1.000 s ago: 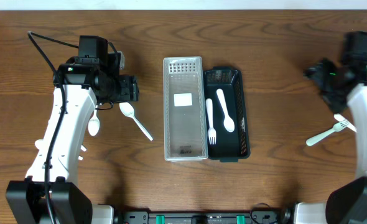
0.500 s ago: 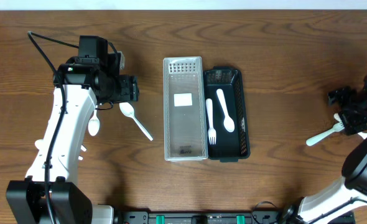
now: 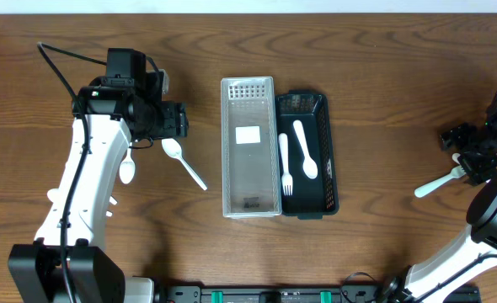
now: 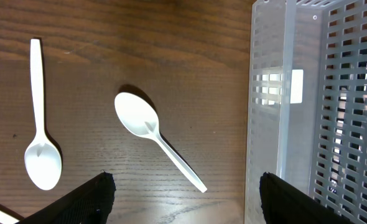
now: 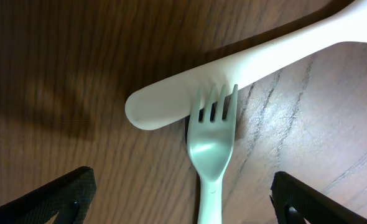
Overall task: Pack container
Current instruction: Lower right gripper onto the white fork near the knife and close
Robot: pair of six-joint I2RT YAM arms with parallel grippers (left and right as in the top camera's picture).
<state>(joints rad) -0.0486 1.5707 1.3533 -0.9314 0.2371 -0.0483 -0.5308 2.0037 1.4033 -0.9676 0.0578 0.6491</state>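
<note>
"So, what is the biggest thing there?"

"The table. It is dark brown wood with a long streaky grain and fills the overhead view. A pale strip runs along the top edge."

"And on it?"

"At centre there is a clear tray, rectangular and made of slotted plastic. It touches a black basket of the same shape on its right. Inside the basket lie a packed fork and a packed spoon, both smooth white plastic."

"The tools?"

"The left gripper stands spread and empty above a loose spoon, and a second spoon lies further left. The right gripper, at the right edge, is spread wide too and grasps nothing. A loose fork lies between its fingers, its tines over a rounded white utensil."
</note>
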